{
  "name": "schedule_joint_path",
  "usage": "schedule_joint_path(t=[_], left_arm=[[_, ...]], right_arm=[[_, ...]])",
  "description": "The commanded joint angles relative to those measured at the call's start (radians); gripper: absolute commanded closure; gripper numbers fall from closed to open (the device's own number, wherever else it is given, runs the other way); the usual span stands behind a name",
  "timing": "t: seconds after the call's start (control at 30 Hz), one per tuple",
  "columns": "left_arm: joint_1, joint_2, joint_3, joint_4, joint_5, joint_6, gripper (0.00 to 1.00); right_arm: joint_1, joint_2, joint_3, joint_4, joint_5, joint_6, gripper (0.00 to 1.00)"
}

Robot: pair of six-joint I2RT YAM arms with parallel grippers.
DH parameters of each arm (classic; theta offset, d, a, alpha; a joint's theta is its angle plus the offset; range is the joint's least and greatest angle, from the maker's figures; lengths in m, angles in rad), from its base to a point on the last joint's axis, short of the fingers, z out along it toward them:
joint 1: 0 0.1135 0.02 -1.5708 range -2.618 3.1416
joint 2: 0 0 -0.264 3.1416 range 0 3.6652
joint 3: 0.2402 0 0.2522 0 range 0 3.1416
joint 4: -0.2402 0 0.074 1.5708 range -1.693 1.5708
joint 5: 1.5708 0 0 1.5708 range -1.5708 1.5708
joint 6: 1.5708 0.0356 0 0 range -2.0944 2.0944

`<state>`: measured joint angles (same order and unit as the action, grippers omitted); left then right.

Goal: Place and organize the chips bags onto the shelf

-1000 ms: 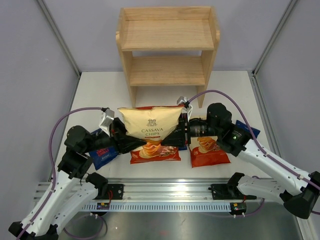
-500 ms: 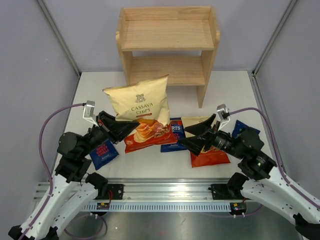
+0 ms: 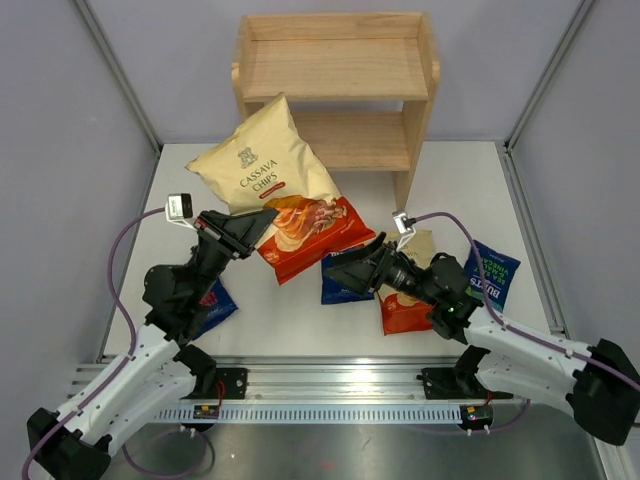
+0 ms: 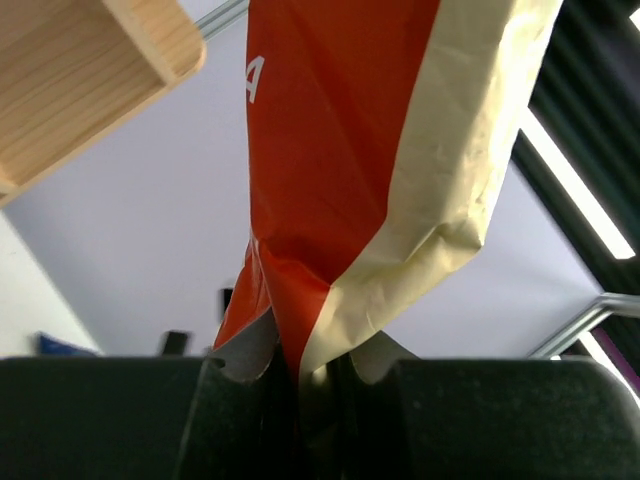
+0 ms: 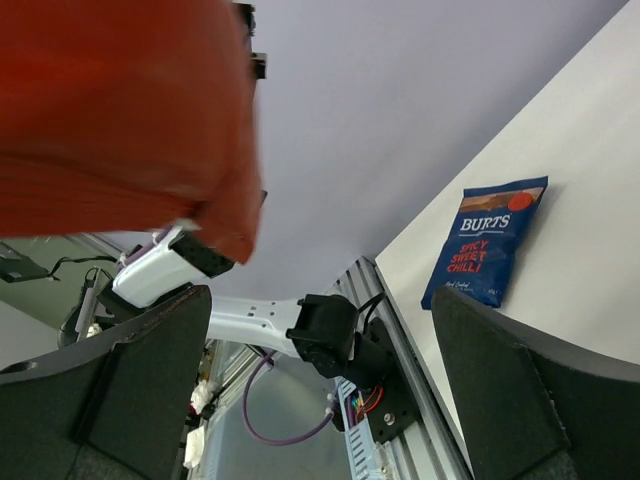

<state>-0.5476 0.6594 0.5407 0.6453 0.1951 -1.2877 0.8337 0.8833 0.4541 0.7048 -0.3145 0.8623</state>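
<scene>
My left gripper (image 3: 252, 226) is shut on the left side edge of a cream-and-red Cassava chips bag (image 3: 268, 188), which is off the table and leans up toward the wooden shelf (image 3: 335, 90). In the left wrist view the bag's (image 4: 380, 150) folded edge is pinched between the fingertips (image 4: 250, 352). My right gripper (image 3: 356, 266) stands open with nothing in it, well above the table just right of that bag. Under the right arm lies a second Cassava bag (image 3: 404, 308). Three blue Burts bags lie flat: left (image 3: 212, 302), middle (image 3: 338, 284), right (image 3: 492, 272).
Both shelf tiers hold nothing. A shelf corner (image 4: 80, 70) shows at the upper left of the left wrist view. The right wrist view looks across at the left arm (image 5: 260, 320), the rail and a Burts bag (image 5: 485, 240). Grey walls close both sides.
The right gripper has let go of the Cassava bag and opened wide. The left gripper has raised the bag and swung it toward the shelf's left front.
</scene>
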Motion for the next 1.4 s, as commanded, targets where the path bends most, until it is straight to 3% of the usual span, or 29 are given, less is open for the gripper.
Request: schedule_joint_path(t=[0.0,0.23,0.5,0.63,0.73,0.8,0.97,1.1,1.37], left_arm=[[-0.040,-0.015,-0.010,0.205,-0.166,-0.102,0.83],[-0.055,-0.018,-0.050,0.145,-0.191,-0.166,0.84],[-0.061,0.011,-0.076,0.155,-0.135,-0.217,0.84],[-0.061,0.014,-0.091,0.155,-0.112,-0.240,0.84],[-0.061,0.008,-0.084,0.119,-0.098,-0.220,0.84],[-0.061,-0.006,-0.059,0.048,-0.092,-0.181,0.77],[-0.060,-0.052,0.086,-0.394,-0.164,0.028,0.56],[-0.057,-0.086,0.200,-0.688,-0.302,0.218,0.35],[-0.055,-0.148,0.451,-1.232,-0.610,0.511,0.19]], right_arm=[[0.022,0.106,0.040,0.349,0.000,0.066,0.01],[0.042,0.242,0.127,0.490,0.034,0.037,0.00],[0.053,0.304,0.224,0.443,0.061,0.000,0.02],[0.054,0.310,0.238,0.420,0.071,0.004,0.16],[0.053,0.302,0.236,0.397,0.091,0.000,0.34],[0.053,0.287,0.221,0.381,0.120,-0.003,0.51],[0.054,0.250,0.170,0.326,0.173,0.012,0.67],[0.048,0.185,0.144,0.227,0.290,0.021,0.72],[-0.013,0.151,0.121,0.062,0.433,0.167,0.75]])
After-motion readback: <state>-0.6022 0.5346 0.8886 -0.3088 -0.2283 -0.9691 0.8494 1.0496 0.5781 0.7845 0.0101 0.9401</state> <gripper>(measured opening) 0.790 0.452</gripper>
